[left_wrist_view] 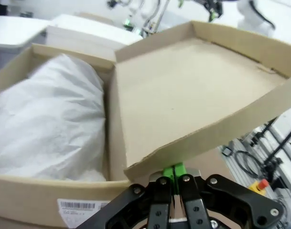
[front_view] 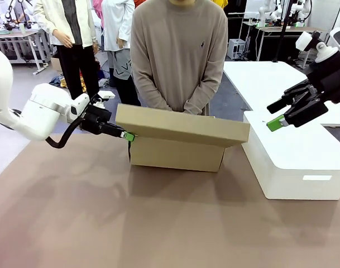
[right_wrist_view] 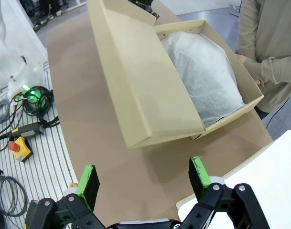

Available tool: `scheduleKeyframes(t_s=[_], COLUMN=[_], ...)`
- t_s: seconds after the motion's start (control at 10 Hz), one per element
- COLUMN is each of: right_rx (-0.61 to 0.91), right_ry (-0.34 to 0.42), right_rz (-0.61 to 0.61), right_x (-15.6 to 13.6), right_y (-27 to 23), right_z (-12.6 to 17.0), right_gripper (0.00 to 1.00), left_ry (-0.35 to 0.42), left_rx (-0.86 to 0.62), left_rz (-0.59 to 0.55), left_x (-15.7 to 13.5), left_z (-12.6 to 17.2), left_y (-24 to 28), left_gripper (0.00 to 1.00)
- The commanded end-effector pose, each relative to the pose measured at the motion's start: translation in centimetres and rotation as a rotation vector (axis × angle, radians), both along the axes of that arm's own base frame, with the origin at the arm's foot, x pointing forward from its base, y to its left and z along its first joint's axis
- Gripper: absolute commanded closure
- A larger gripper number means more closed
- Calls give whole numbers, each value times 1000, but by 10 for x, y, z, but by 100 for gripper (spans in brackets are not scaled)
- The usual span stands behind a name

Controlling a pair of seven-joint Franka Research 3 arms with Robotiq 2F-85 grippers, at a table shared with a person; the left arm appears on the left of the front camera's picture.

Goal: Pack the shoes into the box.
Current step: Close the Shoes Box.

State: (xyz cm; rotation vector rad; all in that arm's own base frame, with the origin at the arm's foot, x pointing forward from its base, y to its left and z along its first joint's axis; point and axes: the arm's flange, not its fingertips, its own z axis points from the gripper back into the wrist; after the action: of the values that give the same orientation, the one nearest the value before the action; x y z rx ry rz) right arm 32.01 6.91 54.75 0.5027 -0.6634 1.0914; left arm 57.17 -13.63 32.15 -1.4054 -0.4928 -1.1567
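Fingers press lid; wrist views reveal tissue.

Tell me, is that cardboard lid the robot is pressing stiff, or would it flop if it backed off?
The lid looks fairly stiff: it stays flat though the left gripper presses only on its left side. Being thin cardboard hinged to the box, it would likely swing down away from the white tissue paper if the gripper backed off. It is probably light, so the box could shift when pushed.

The right hand spreads its green-padded fingers wide at the bottom of the frame, above the brown worktop. Upper centre, the box sits with its lid half raised beside white tissue paper. A person stands upper right.
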Motion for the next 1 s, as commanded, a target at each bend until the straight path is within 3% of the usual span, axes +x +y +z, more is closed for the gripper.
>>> scheduleKeyframes(t_s=[0.0, 0.5, 0.9], right_rx=[33, 33, 33], right_ry=[-16, -16, -16], right_rz=[24, 24, 24], right_x=[3, 3, 3], right_y=[0, 0, 0], right_z=[0, 0, 0], right_gripper=[0, 0, 0], left_ry=[-82, -98, -178], left_rx=[-5, 23, 171], left_rz=[111, 149, 270], left_x=[-16, -25, -29], left_z=[12, 35, 48], left_y=[-2, 2, 3], left_gripper=[100, 100, 100])
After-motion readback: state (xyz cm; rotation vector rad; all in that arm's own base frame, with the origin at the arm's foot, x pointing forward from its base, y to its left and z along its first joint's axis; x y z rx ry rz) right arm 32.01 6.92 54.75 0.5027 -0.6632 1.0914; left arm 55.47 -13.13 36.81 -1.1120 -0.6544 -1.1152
